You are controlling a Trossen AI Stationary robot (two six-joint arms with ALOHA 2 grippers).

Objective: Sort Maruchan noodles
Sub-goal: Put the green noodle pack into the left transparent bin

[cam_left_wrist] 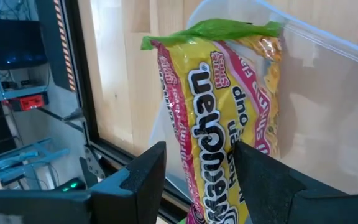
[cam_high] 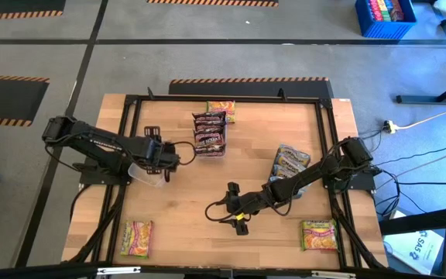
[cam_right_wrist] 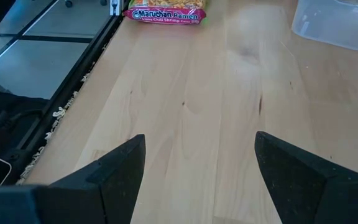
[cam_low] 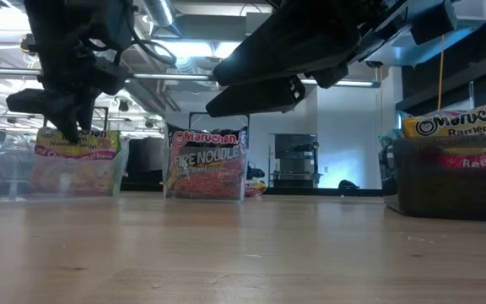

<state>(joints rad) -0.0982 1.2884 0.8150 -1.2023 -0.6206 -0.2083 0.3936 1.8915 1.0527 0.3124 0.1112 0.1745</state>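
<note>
Packet (cam_left_wrist: 229, 118) of yellow-green noodles clamped in left hand (cam_left_wrist: 197, 171); right hand (cam_right_wrist: 197, 168) wide apart, gripping nothing.

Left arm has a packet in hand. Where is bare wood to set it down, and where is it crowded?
Free: the wide front strip between the yellow-green packet at the front-left corner and the yellow packet at front right, ahead of the right end effector. Crowded: the back middle, with the maroon packets in a row, and beside the left end effector.
</note>
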